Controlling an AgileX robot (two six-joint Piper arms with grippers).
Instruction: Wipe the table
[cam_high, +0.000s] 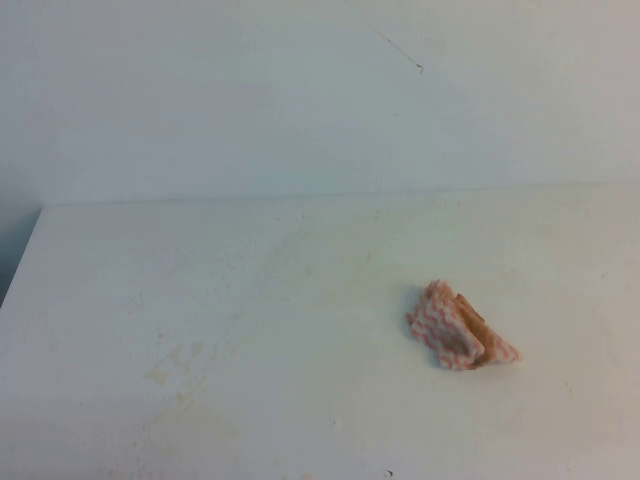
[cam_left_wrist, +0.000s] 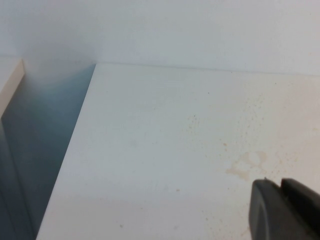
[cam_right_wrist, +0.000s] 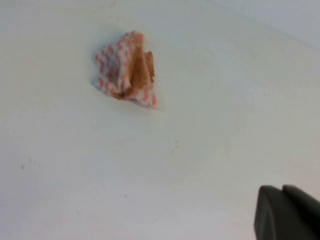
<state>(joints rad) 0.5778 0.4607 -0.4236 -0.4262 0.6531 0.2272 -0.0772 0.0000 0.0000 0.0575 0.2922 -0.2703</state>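
Note:
A crumpled pink-and-white checked cloth (cam_high: 458, 329) with brown soiled folds lies on the white table (cam_high: 300, 300), right of centre. The right wrist view has the cloth (cam_right_wrist: 126, 70) too, well away from my right gripper (cam_right_wrist: 281, 191), whose dark fingers are pressed together and hold nothing. A faint yellowish stain (cam_high: 178, 365) marks the front left of the table. In the left wrist view the stain (cam_left_wrist: 248, 165) lies just beyond my left gripper (cam_left_wrist: 280, 184), which is shut and empty. Neither arm appears in the high view.
The table's left edge (cam_left_wrist: 75, 150) drops into a dark gap beside a pale surface (cam_left_wrist: 10, 80). A white wall (cam_high: 320, 90) rises behind the table's far edge. Small specks dot the tabletop around the stain.

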